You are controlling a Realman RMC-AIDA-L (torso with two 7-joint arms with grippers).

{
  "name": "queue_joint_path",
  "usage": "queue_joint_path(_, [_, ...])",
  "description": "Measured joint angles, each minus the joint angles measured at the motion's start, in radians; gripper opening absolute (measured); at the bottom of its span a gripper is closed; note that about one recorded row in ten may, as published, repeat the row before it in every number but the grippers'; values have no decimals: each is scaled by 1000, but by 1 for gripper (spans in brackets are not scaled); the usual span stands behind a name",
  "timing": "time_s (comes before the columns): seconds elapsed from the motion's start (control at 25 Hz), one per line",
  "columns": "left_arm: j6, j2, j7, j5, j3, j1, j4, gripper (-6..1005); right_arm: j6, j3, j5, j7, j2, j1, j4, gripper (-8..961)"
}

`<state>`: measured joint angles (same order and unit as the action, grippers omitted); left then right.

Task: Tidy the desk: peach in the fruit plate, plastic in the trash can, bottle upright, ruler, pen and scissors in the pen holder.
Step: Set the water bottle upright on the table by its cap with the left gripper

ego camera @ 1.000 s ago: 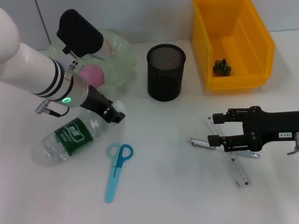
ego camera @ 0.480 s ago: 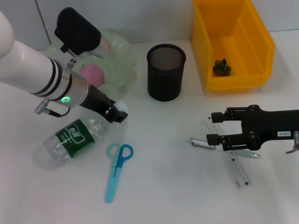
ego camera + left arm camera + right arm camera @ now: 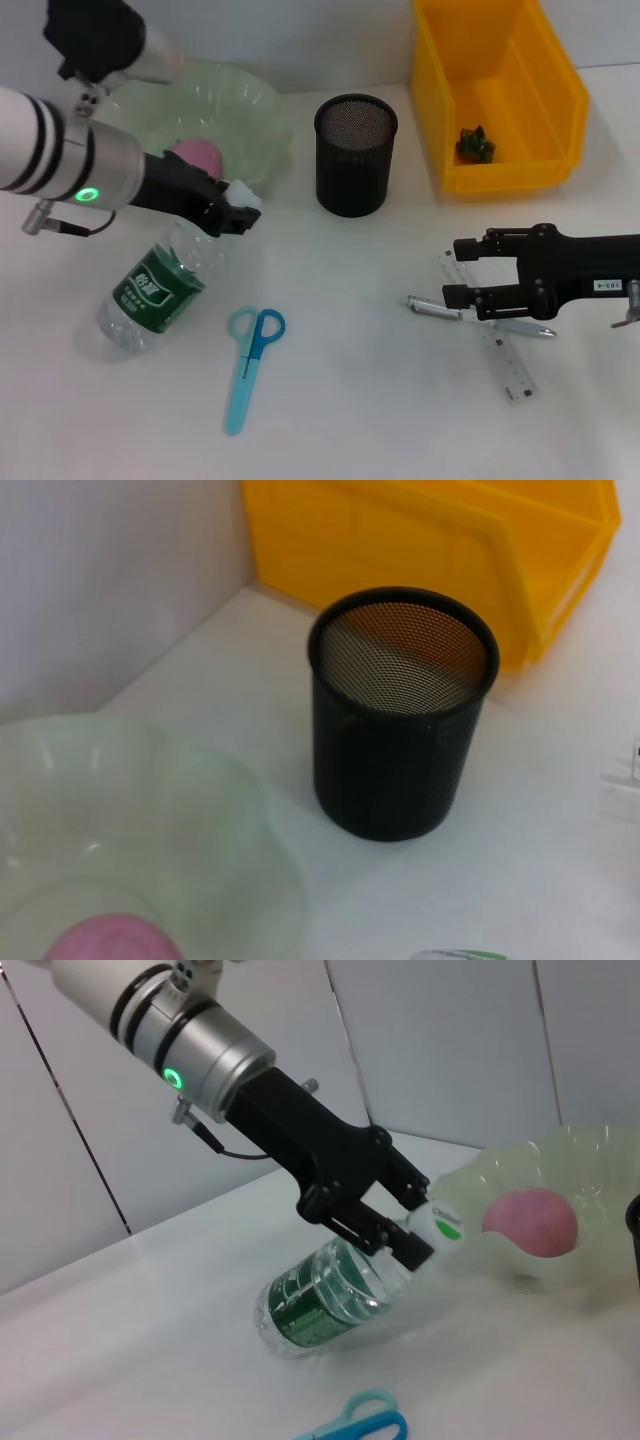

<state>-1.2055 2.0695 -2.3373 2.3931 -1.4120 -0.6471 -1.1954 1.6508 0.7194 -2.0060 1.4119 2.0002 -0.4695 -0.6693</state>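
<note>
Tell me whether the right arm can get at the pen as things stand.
Probably yes: the right gripper hovers open right by the pen, which lies crossed with the ruler; nothing covers it.

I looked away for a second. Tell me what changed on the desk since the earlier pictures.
The left gripper, shut on the bottle at its cap end, has swung back toward the fruit plate and lifted that end, so the bottle now tilts up instead of lying flat. The right gripper, open over the pen and ruler, stayed put, as did the scissors.
</note>
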Motion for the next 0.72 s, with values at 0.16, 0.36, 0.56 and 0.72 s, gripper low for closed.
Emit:
queue_joint_path(0.16, [-40, -2, 0, -3, 51, 50, -89, 444, 0, 0, 1, 11, 0, -2, -2, 726])
queue_joint_path(0.36, [-64, -2, 0, -5, 84, 84, -147, 444, 0, 0, 1, 14, 0, -3, -2, 726])
queue_joint_path(0.56, [-85, -2, 1, -17, 123, 120, -207, 443, 0, -2, 1, 20, 0, -4, -3, 725])
queue_joint_path(0.72, [-114, -3, 7, -52, 152, 131, -234, 443, 0, -2, 1, 24, 0, -5, -3, 725])
